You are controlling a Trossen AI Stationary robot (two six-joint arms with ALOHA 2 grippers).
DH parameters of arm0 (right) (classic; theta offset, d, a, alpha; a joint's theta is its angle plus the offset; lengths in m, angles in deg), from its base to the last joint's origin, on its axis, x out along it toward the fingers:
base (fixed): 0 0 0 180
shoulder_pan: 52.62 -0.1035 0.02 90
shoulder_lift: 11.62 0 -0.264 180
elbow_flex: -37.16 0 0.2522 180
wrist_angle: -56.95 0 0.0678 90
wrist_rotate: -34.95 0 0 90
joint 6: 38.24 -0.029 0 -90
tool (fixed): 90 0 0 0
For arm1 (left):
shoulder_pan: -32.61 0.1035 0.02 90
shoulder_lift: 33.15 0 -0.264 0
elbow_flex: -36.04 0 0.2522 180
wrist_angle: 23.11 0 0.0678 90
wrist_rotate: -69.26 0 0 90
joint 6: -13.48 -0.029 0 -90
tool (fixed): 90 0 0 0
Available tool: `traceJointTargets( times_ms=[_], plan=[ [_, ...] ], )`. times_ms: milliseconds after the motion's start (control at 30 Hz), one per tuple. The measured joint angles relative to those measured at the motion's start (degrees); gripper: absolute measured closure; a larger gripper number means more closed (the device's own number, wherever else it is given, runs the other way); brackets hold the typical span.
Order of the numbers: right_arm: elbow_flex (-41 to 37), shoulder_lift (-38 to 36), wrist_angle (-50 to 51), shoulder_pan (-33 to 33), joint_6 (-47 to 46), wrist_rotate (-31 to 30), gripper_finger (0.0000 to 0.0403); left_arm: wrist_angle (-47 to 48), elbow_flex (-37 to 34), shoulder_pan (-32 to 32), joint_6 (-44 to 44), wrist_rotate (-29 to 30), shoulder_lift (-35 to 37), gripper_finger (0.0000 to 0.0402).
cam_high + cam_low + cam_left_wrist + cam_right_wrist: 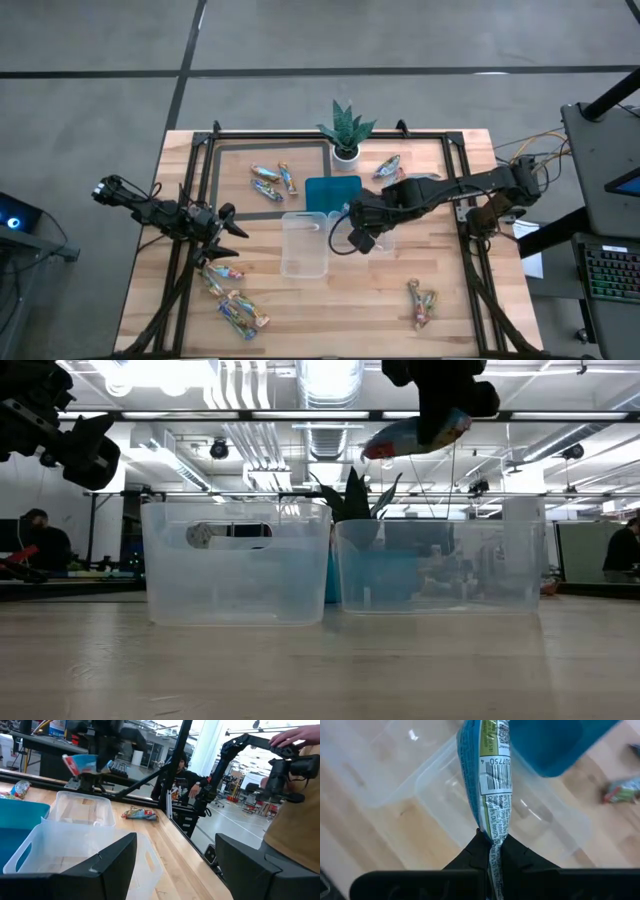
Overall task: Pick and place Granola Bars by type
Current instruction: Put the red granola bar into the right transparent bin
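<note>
right gripper [492,851] pinches blue-wrapped bar [487,780] by its end over clear tub [530,820], prob for drop by type; left gripper [222,232] spread, waiting nr loose bars [235,300].

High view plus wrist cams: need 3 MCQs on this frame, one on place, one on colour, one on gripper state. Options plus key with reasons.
1. Where is the right gripper?
A. Over the clear tubs at mid-table
B. Over the plant
C. At the table's near right corner

2. What colour is the tray beside the clear tubs?
A. Red
B. Teal
C. Yellow

3. What is the state of the right gripper?
A. Open, empty
B. Shut on a granola bar
C. Shut on a tub rim

Key: 1 A, the high view shows it above the tubs. 2 B, the tray shows teal in the high view. 3 B, the right wrist view shows its fingers pinching the end of a blue-wrapped granola bar.
</note>
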State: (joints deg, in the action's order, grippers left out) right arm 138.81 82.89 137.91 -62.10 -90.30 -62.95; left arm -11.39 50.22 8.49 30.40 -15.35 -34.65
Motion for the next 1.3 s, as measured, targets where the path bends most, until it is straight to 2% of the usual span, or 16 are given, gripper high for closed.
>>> traceJointTargets(
  times_ms=[133,600,933,1300],
  plan=[
    [-0.7,-0.5,0.4,-0.4,-6.7,-2.5,0.0391,0.0,0.0,0.0,0.0,0.0,0.0,0.0152],
    [-10.9,-0.6,-0.9,-0.4,-33.4,-2.6,0.0391,0.0,0.0,0.0,0.0,0.0,0.0,0.0152],
    [-17.1,-0.6,-12.4,-0.4,-41.7,-2.2,0.0391,0.0,0.0,0.0,0.0,0.0,0.0,0.0152],
    [-23.6,-0.5,-17.6,-0.4,-47.4,-2.3,0.0391,0.0,0.0,0.0,0.0,0.0,0.0,0.0152]
  ],
)
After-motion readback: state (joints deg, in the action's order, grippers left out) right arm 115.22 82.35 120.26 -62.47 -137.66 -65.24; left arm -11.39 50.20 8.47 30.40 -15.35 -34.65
